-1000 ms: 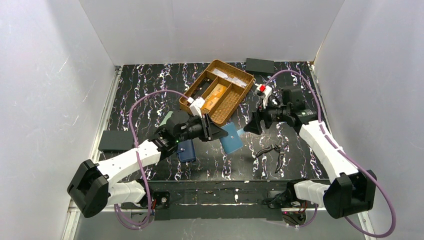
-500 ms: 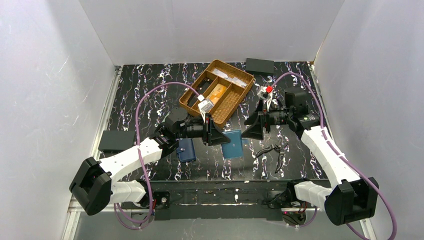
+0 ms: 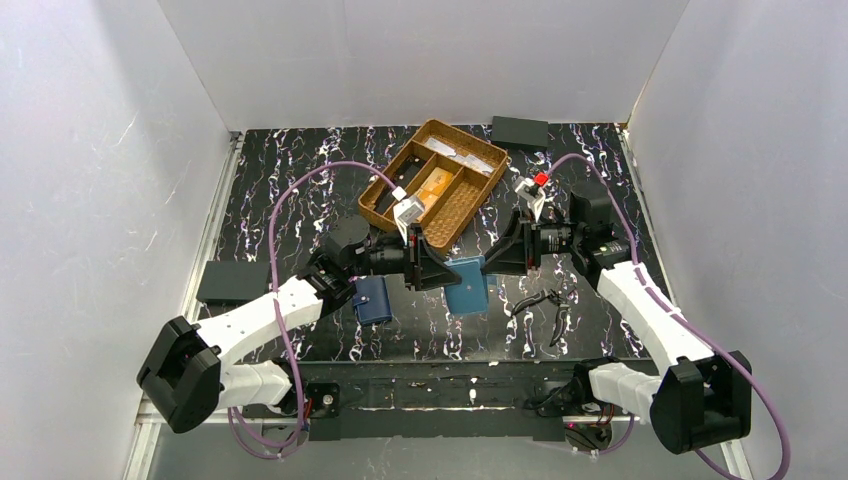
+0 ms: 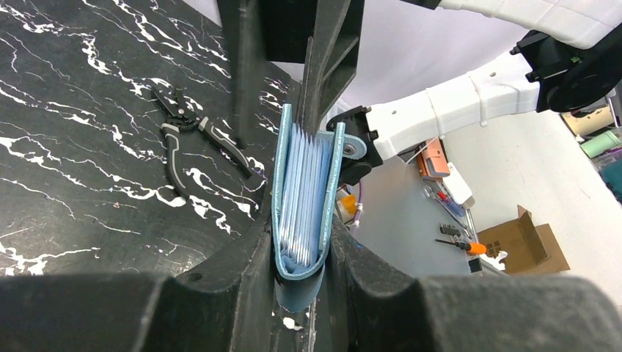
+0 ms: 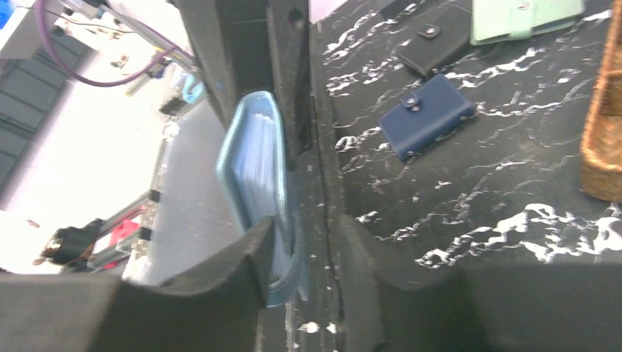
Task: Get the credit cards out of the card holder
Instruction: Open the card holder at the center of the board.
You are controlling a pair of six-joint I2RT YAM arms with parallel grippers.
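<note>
Nearest the arm bases, a navy wallet point(image 3: 374, 300) and pliers point(image 3: 540, 302) lie on the table. Between them, the card holder point(image 3: 466, 292) stands on edge, clamped by the left gripper point(image 3: 445, 275). The right gripper point(image 3: 490, 268) straddles the holder's opposite edge, and whether it is gripping cannot be told. Beyond them, orange-gold cards point(image 3: 432, 188) lie in the basket point(image 3: 385, 208).

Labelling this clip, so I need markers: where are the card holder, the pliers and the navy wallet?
card holder point(image 4: 302, 191), left wrist view, inner pockets
pliers point(image 4: 172, 155), left wrist view, handle
navy wallet point(image 5: 429, 114), right wrist view, cover
</note>
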